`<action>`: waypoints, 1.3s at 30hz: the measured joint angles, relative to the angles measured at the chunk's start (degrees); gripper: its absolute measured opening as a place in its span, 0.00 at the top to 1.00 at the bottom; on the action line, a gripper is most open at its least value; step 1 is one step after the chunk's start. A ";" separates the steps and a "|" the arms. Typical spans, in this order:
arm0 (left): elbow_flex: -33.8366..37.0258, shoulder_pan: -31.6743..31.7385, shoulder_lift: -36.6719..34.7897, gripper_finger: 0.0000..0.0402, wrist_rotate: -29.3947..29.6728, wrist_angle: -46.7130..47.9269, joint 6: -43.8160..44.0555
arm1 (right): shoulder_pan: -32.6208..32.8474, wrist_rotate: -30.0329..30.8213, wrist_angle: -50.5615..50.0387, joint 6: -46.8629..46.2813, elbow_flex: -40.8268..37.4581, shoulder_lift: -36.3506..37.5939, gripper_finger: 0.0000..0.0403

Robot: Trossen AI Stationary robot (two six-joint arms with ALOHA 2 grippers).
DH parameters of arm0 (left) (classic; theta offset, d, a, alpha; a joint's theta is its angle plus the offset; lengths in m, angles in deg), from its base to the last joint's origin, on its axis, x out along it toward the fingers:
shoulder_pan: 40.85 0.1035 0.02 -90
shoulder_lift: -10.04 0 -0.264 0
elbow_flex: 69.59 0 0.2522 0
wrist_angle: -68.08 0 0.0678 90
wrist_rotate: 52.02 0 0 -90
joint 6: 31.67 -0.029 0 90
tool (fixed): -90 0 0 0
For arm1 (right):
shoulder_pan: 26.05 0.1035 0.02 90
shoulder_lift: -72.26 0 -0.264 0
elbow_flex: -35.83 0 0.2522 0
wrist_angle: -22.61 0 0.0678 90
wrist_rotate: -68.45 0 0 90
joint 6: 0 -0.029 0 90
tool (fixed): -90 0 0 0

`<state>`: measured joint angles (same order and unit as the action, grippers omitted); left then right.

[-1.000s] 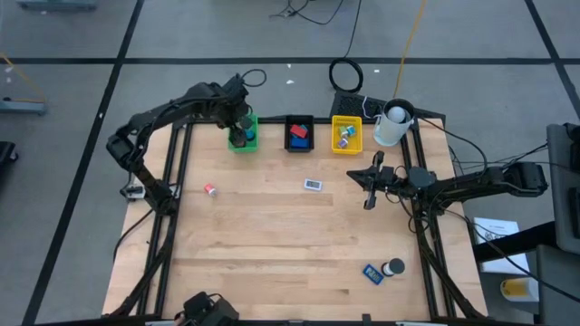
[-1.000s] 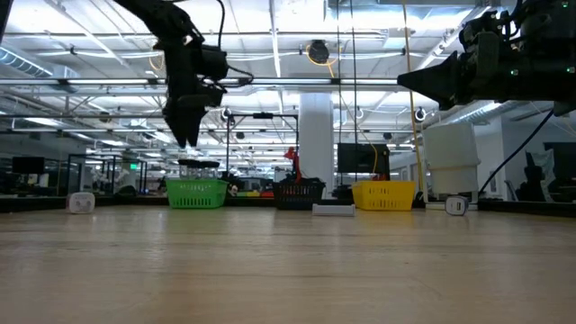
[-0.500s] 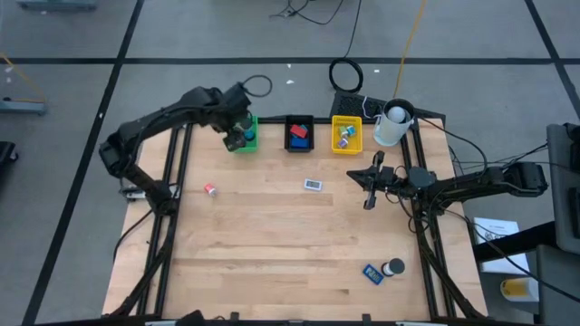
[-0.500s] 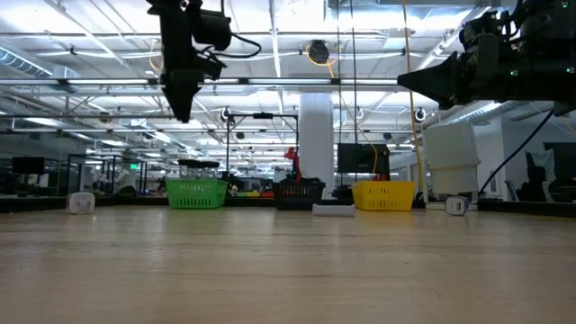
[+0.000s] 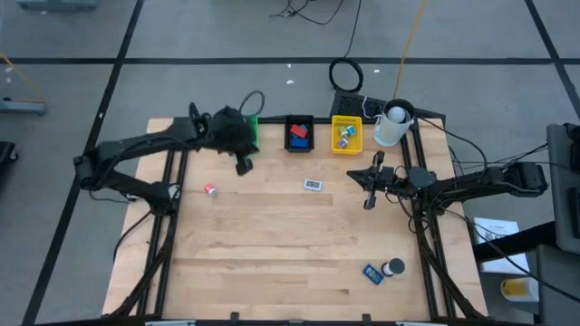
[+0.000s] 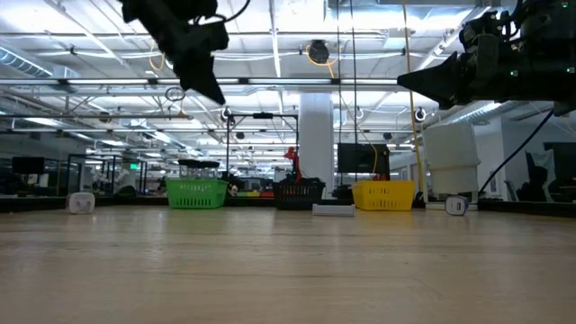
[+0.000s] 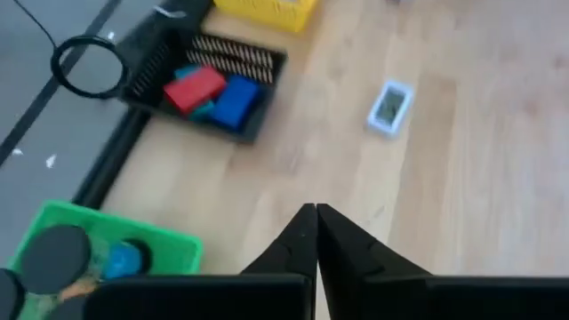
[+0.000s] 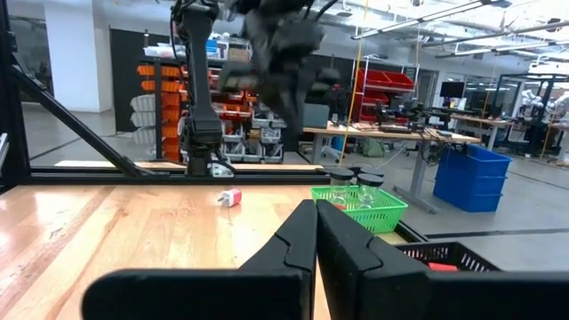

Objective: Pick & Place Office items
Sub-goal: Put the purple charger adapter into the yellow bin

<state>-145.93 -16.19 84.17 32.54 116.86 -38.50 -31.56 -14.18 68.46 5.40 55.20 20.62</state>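
My left gripper (image 5: 243, 166) hangs shut and empty above the table, just near of the green tray (image 7: 89, 258), which holds clear jars with dark round lids (image 7: 55, 252). Its fingers (image 7: 315, 218) slant down toward the table. The black tray (image 5: 299, 133) holds a red and a blue block (image 7: 233, 100). A white-and-blue piece (image 5: 313, 185) and a small red-and-white piece (image 5: 209, 189) lie flat on the table. A blue block (image 5: 372, 273) and a jar with a dark lid (image 5: 393, 267) sit near the right front. My right gripper (image 5: 355, 175) waits shut, raised at the right, pointing left.
The yellow tray (image 5: 346, 134) with small pieces and a white cup (image 5: 393, 124) stand at the far right of the tray row. A black cable coil (image 5: 345, 74) lies beyond the table's far edge. Bare wood fills the table's middle and near left.
My left gripper has risen from over the green tray, then come toward the table's near edge and tipped from pointing straight down to a slant. My right arm has kept still.
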 joint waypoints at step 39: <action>57.13 -17.84 -3.33 0.98 -2.01 -86.44 -2.12 | 0.72 8.22 -44.92 -19.77 27.66 -23.45 0.68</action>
<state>-88.81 -34.02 80.83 30.52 30.42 -40.63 -30.85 -5.95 23.55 -14.37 82.86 -2.83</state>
